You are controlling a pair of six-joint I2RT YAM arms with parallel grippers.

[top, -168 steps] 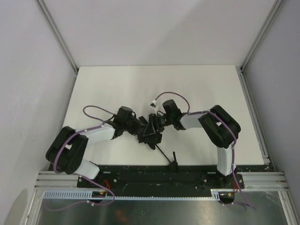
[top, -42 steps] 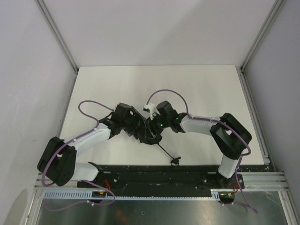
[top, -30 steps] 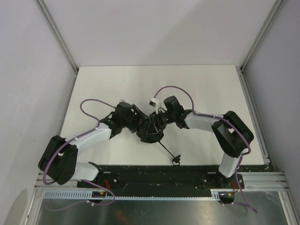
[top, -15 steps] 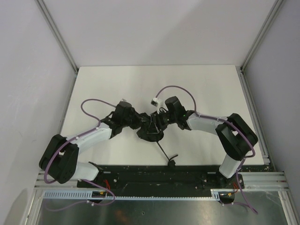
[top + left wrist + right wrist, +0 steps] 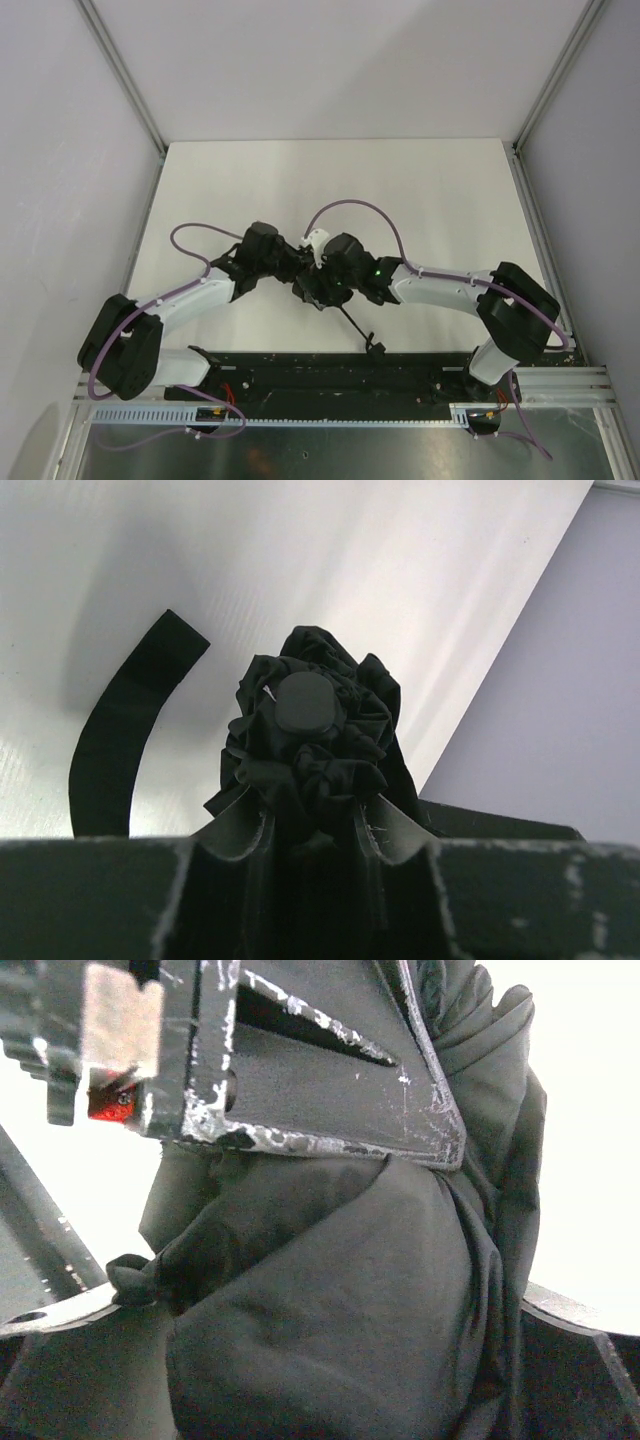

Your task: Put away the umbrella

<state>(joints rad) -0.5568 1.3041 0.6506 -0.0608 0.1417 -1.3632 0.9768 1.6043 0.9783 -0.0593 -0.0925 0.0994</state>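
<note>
Umbrella lies collapsed at the table's near-middle, left gripper pinched shut on the bunched canopy by its tip to keep the folds gathered, right gripper jaws spread wide around the bundle, apparently not squeezing.

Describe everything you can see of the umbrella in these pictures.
The umbrella is black and folded, its matte fabric canopy bunched in wrinkles around a round cap. A thin shaft runs to a small handle near the front edge of the table. A black strap curves above the table beside it. The left gripper clamps the bundle; the right gripper straddles it with open jaws.
</note>
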